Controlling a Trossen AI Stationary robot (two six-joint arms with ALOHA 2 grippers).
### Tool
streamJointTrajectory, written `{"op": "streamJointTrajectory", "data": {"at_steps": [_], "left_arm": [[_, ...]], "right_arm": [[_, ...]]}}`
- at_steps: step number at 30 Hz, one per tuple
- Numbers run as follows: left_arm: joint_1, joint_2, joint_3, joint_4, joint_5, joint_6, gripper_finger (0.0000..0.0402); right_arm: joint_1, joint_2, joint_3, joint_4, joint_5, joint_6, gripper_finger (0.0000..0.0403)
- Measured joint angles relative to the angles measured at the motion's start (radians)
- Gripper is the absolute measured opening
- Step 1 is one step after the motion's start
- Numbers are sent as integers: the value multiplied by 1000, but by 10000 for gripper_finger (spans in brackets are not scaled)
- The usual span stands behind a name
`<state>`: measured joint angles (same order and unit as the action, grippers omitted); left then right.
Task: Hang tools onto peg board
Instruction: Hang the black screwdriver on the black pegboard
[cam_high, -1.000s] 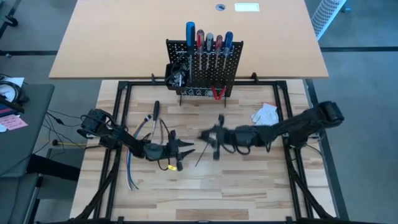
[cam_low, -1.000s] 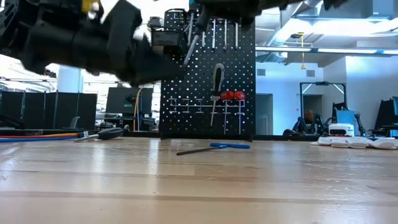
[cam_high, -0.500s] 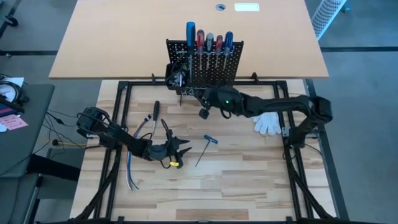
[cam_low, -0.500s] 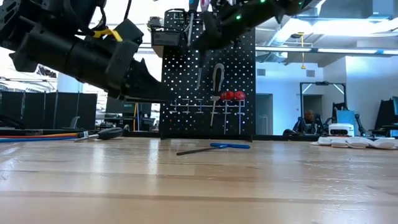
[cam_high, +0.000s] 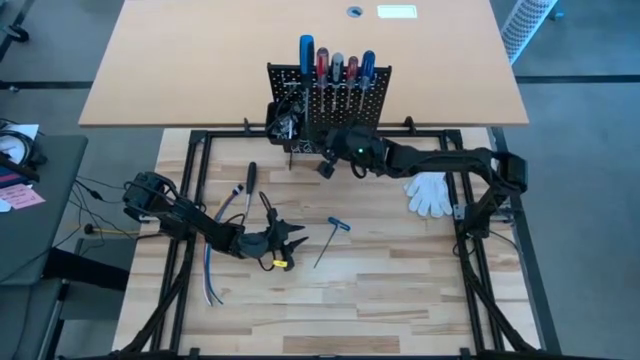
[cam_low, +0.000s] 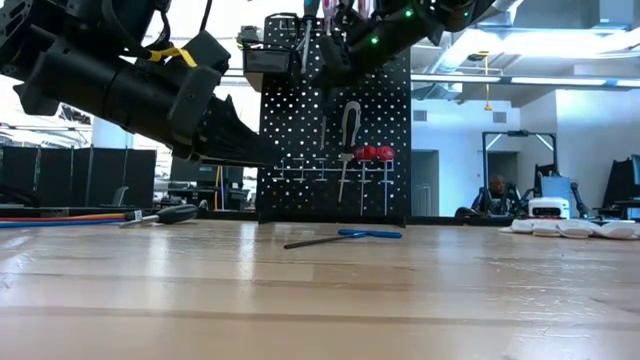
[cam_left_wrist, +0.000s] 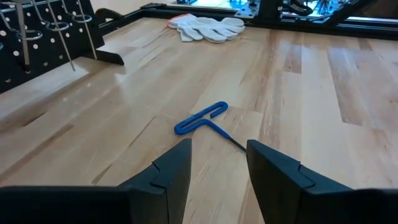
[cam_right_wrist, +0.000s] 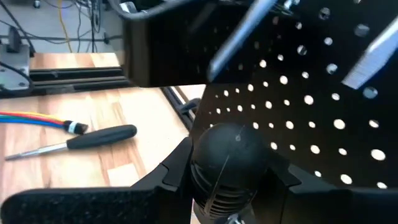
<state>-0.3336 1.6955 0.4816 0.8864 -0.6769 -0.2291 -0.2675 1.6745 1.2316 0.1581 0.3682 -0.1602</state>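
Left gripper (cam_high: 290, 238): raised over the table, fingers apart, empty.
Blue T-handle key (cam_high: 330, 236): flat on the table, just beyond the left fingertips.
Right gripper (cam_high: 326, 165): clamped on a black-handled screwdriver (cam_right_wrist: 230, 163), right at the peg board's face.
Peg board (cam_high: 365, 108): upright at the table's far edge; screwdrivers in its top rail.

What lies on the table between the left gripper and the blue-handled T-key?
Only bare wood. The left wrist view shows the left gripper, fingers open, facing the blue-handled T-key with nothing between them.
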Motion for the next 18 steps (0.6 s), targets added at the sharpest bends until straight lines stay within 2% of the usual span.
{"op": "streamJointTrajectory", "data": {"at_steps": [18], "left_arm": [[0, 0, 0, 2, 0, 0, 150]], "right_arm": [[-56, 67, 0, 8, -16, 8, 114]]}}
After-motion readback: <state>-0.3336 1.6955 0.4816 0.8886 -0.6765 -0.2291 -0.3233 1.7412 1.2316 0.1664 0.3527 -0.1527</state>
